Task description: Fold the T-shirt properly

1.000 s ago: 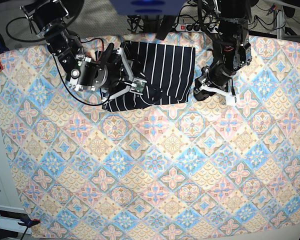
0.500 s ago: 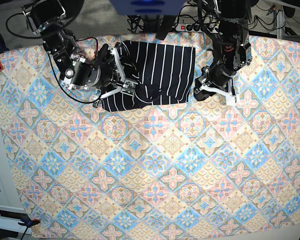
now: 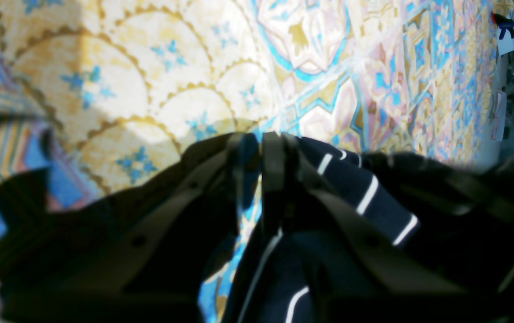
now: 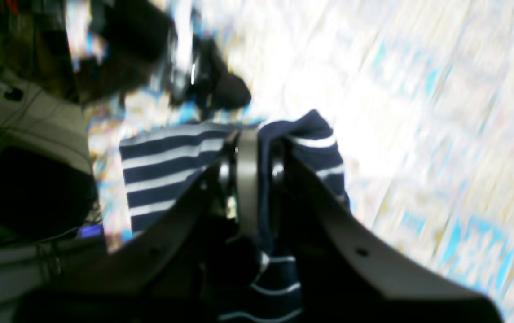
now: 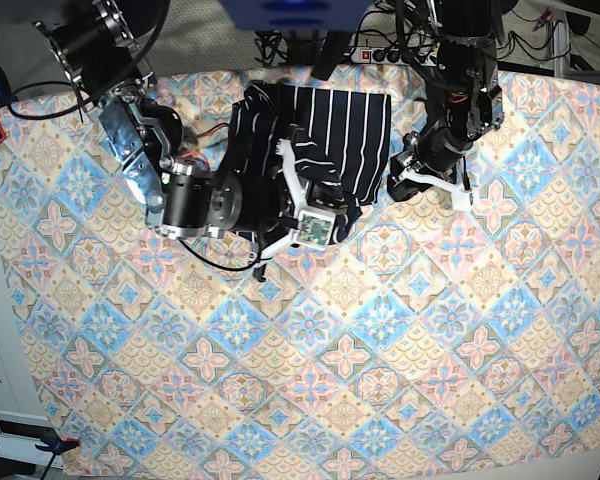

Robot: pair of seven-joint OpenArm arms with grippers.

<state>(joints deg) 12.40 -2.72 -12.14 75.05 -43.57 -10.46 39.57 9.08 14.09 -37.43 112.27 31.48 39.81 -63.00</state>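
The T-shirt point(image 5: 325, 140), dark with thin white stripes, lies bunched near the tablecloth's point(image 5: 380, 380) far edge. The right gripper point(image 4: 252, 148) is clamped on a raised fold of it. The left gripper point(image 3: 261, 148), jaws narrow, pinches its edge. No label is readable.

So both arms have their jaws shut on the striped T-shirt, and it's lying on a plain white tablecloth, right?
Not quite. The tablecloth is a pastel floral-tile pattern, not plain white, as the base view shows. The rest holds: both arms have their jaws shut on the striped T-shirt.
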